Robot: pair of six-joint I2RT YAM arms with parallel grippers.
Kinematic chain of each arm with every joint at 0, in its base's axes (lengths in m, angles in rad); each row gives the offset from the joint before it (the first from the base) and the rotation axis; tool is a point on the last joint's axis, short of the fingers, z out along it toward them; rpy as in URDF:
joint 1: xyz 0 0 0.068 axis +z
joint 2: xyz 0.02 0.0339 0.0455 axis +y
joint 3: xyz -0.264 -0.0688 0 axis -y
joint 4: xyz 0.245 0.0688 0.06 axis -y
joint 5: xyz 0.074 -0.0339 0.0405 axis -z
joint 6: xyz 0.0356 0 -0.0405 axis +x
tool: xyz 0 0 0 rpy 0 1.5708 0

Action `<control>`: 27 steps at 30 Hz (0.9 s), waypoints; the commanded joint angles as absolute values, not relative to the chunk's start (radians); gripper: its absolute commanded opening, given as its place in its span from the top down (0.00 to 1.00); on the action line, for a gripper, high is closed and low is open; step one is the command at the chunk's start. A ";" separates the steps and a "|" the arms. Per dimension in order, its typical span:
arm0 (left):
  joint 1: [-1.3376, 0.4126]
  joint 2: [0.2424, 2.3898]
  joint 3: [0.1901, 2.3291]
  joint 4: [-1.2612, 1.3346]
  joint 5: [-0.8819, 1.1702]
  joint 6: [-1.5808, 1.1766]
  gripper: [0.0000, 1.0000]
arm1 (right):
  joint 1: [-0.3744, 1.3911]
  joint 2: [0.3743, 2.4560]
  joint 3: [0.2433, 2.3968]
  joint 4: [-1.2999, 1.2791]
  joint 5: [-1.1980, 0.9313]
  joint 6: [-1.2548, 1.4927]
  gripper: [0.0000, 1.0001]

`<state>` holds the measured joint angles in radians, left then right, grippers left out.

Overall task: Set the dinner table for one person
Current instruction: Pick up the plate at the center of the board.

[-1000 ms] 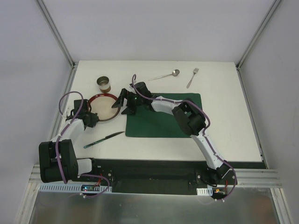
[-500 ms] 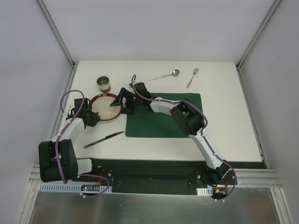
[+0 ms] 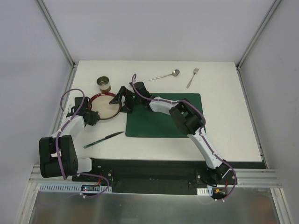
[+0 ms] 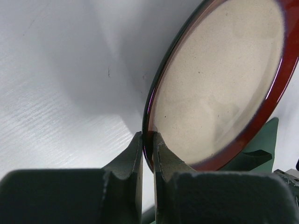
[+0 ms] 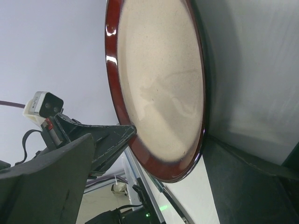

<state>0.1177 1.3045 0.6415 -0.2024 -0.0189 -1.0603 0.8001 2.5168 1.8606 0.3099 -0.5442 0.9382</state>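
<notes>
A red-rimmed plate point(image 3: 105, 105) with a beige centre lies on the white dinner table point(image 3: 229, 130), just left of the dark green placemat point(image 3: 163, 115). My left gripper point(image 3: 92, 117) is shut on the plate's near-left rim. In the left wrist view the gripper point(image 4: 148, 148) pinches the rim of the plate point(image 4: 219, 79). My right gripper point(image 3: 118, 100) is open and straddles the plate's right edge. In the right wrist view the gripper point(image 5: 172, 140) has one finger over the plate point(image 5: 159, 79) and one beyond its edge, without gripping it.
A brown cup point(image 3: 104, 84) stands behind the plate. A spoon point(image 3: 164, 75) and a fork point(image 3: 192, 77) lie at the far side beyond the placemat. A knife point(image 3: 103, 139) lies near the front left. Metal frame rails edge the table.
My right gripper has moved left over the plate's right edge. My left gripper and the plate have shifted slightly toward the far side.
</notes>
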 commanded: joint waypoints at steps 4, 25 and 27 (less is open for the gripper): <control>0.092 1.315 0.689 -0.252 0.044 -0.977 1.00 | 0.815 2.588 1.922 0.347 -0.512 0.950 0.01; 0.057 1.339 0.715 -0.250 0.097 -0.931 1.00 | 0.851 2.611 1.928 0.333 -0.494 0.937 0.19; 0.058 1.344 0.715 -0.250 0.098 -0.927 1.00 | 0.850 2.606 1.924 0.336 -0.494 0.934 0.28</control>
